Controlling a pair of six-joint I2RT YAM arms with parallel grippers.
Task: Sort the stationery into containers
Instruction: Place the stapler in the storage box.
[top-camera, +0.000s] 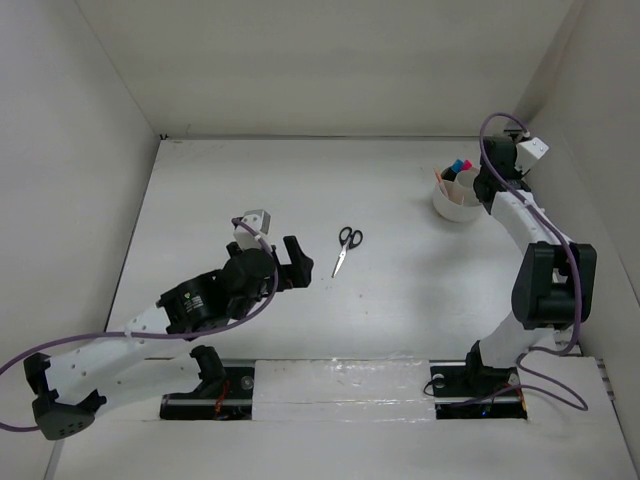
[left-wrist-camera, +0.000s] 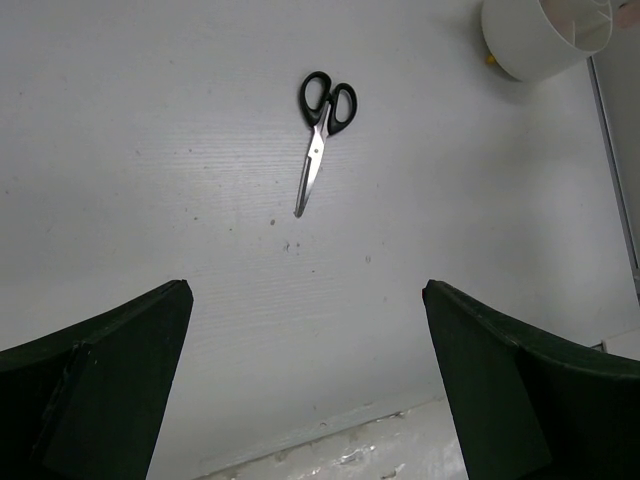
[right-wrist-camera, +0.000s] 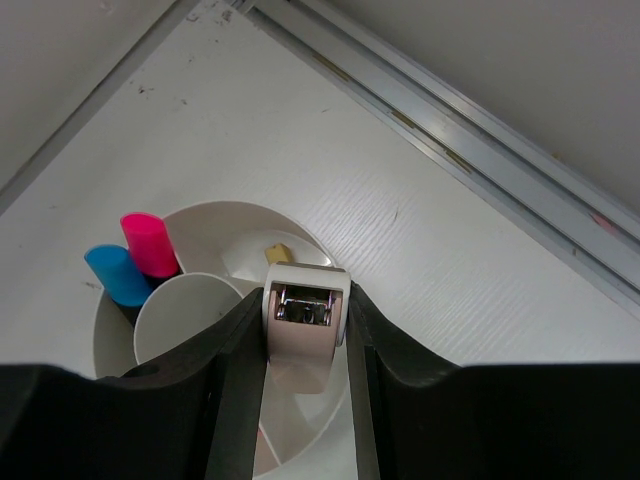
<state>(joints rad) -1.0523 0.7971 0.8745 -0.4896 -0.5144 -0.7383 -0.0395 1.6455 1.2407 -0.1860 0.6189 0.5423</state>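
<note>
Right gripper (right-wrist-camera: 303, 312) clamped on pale pink block (right-wrist-camera: 300, 352), end-down over white tub (right-wrist-camera: 205, 212) at far right, probably to drop it in free compartment beside pink-capped marker (right-wrist-camera: 150, 243). Scissors (left-wrist-camera: 320, 130) lie alone mid-table. Left gripper (left-wrist-camera: 305, 370) wide open, empty, facing scissors, likely next pick.

Scissors (left-wrist-camera: 316, 150) are showing glossy black plastic handles and bright metal blades; tub (left-wrist-camera: 545, 40), smooth white plastic; pale pink block (right-wrist-camera: 300, 345), matt plastic with metal inset.
</note>
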